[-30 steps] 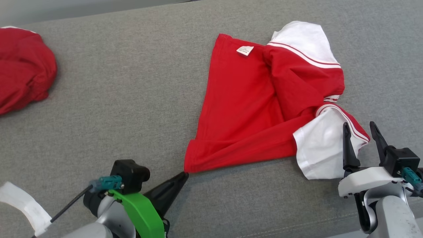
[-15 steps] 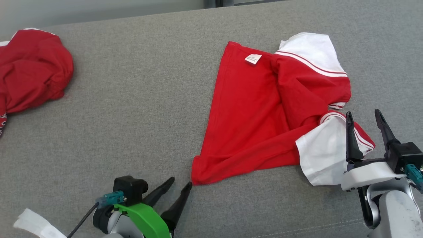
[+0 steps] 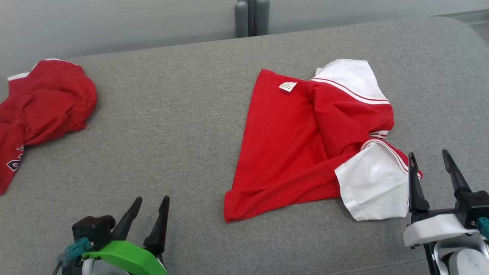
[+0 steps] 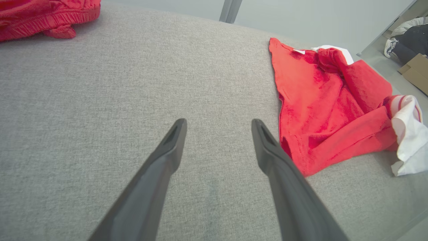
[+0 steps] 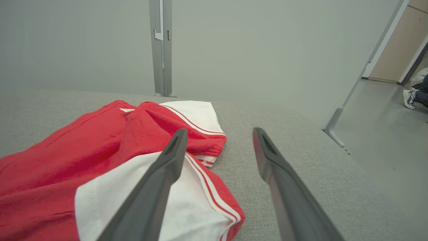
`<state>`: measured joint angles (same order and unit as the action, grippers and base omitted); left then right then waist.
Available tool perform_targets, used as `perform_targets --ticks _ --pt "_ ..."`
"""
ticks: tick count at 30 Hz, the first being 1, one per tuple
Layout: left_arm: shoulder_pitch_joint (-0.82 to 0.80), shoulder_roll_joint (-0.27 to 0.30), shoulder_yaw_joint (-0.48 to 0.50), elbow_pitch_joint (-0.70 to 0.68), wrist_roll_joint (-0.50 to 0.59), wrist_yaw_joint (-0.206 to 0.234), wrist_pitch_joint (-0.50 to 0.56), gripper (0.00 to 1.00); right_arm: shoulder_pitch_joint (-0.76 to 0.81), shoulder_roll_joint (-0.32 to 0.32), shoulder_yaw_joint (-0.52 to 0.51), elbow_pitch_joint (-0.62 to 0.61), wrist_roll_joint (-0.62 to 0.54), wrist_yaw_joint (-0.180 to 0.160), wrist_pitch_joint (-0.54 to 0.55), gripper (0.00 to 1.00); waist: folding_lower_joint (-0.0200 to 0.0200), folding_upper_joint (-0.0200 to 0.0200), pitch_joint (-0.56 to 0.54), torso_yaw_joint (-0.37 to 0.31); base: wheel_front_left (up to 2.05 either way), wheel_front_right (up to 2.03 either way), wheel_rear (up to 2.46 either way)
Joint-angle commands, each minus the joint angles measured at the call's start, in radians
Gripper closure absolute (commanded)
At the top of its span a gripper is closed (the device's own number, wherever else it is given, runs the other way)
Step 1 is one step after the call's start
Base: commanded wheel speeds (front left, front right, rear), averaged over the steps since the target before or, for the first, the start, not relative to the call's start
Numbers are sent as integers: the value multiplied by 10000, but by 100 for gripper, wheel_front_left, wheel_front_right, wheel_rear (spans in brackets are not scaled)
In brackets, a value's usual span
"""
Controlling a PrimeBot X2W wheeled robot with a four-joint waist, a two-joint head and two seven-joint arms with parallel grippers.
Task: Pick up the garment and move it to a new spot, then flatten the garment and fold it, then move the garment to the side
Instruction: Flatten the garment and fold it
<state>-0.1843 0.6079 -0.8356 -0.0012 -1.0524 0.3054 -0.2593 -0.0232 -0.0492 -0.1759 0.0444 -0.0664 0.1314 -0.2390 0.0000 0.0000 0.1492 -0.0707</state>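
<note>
**Inspector:** Position of the garment?

**Assistant:** The red garment [image 3: 298, 145] lies on the grey fabric-covered counter [image 3: 172, 133], right of centre, rumpled rather than flat. One hem corner points toward the robot. A small white label [image 3: 287, 86] shows near the far edge. The near sleeve [image 3: 372, 187], white with red-striped trim, lies at the garment's near right. The far sleeve [image 3: 351, 78], also white, lies at its far right.

**Inspector:** Left hand?

**Assistant:** The left hand [image 3: 153, 198] sits low at the near left, fingers spread, nothing between them. It is over bare fabric, apart from the hem corner.

**Inspector:** Right hand?

**Assistant:** The right hand [image 3: 428, 153] is likewise spread and holds nothing. In the head view its inner finger crosses the near sleeve's trimmed edge. Whether it touches the cloth cannot be judged.

**Inspector:** Anything else on the counter?

**Assistant:** A second red garment [image 3: 46, 99], bunched, lies at the far left, well apart from the first.
</note>
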Motion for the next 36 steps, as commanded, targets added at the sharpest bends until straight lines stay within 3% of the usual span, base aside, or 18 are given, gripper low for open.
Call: perform_targets --ticks 1,11,19,27,36 --pt "295 -172 367 -87 212 -12 -58 0 209 -27 -56 43 -12 -14 -44 0 0 0 -247 159 0 0 0" --pt "2672 -1408 3801 -28 2917 -728 -55 0 1290 -32 -173 1209 361 -14 -218 0 0 0 -1105 513 0 0 0" --pt "4291 -2688 6148 167 4493 -1851 -55 0 1630 -30 -622 1509 537 -14 -268 0 0 0 -1507 682 0 0 0" --pt "4600 -3478 7468 849 5564 -3155 -56 0 1144 -30 -685 1262 286 -14 -272 0 0 0 -1634 786 0 0 0" --pt "4338 -3978 8269 1450 6332 -3916 -56 0 768 -29 -463 1353 157 -14 -273 0 0 0 -1695 891 0 0 0"
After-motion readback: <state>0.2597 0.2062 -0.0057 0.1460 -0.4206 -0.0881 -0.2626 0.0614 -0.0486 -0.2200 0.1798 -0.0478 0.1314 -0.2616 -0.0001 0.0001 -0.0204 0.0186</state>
